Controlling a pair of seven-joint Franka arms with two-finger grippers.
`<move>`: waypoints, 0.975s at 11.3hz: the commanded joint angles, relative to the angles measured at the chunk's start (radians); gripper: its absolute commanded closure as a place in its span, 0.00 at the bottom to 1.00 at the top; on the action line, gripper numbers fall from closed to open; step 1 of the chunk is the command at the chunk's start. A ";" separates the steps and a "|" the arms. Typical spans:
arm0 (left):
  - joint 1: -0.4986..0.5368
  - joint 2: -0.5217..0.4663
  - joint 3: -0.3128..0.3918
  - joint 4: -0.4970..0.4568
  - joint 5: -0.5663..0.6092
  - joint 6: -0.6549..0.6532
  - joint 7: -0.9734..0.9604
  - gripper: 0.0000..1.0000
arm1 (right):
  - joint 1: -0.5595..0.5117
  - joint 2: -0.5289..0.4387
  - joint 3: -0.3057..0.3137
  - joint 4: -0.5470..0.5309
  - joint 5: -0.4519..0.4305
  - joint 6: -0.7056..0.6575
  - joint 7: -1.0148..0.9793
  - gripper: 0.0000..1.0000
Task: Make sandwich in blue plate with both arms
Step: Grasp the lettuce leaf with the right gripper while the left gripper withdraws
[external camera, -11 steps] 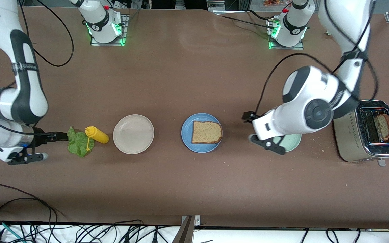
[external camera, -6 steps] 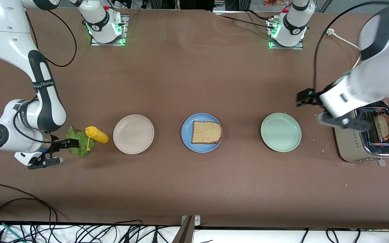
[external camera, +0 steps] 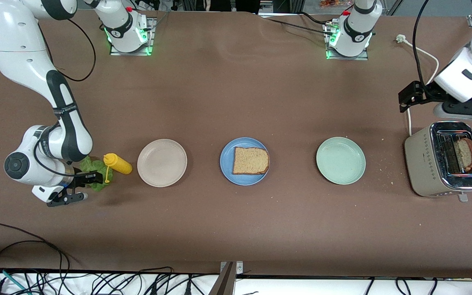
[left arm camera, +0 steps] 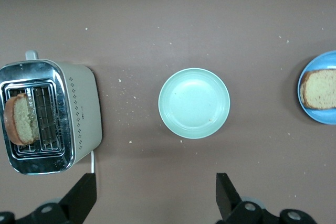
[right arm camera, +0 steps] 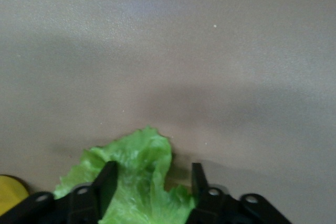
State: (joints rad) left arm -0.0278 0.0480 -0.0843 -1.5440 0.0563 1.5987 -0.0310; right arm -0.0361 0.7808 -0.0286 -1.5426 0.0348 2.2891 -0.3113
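Bread lies on the blue plate; right gripper straddles lettuce, grip unconfirmed; left gripper, spread, above toaster.

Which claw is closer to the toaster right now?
Left. The left claw hangs open just past the toaster at the left arm's end of the table; the right claw is at the opposite end, straddling the lettuce.

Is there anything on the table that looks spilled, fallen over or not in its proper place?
Yes. The yellow squeeze bottle lies on its side beside the ruffled green lettuce leaf, which rests directly on the brown table. Pale crumbs are scattered between the pale green plate and the steel toaster.
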 commanded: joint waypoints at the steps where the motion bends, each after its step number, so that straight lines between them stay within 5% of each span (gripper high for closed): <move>1: -0.009 -0.083 0.099 -0.117 -0.118 0.072 0.052 0.00 | -0.005 -0.005 0.004 -0.010 0.002 0.012 -0.072 0.90; 2: -0.007 -0.095 0.100 -0.117 -0.112 0.067 0.150 0.00 | -0.004 -0.006 0.004 -0.010 0.002 0.012 -0.095 1.00; 8: 0.029 -0.073 0.104 -0.074 -0.110 -0.045 0.180 0.00 | -0.004 -0.173 0.015 -0.114 0.004 -0.019 -0.124 1.00; 11: 0.031 -0.070 0.106 -0.073 -0.110 -0.059 0.180 0.00 | -0.004 -0.260 0.015 -0.116 0.004 -0.156 -0.123 1.00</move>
State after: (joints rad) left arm -0.0017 -0.0155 0.0175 -1.6238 -0.0381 1.5616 0.1231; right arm -0.0359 0.6269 -0.0196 -1.6006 0.0349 2.2210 -0.4149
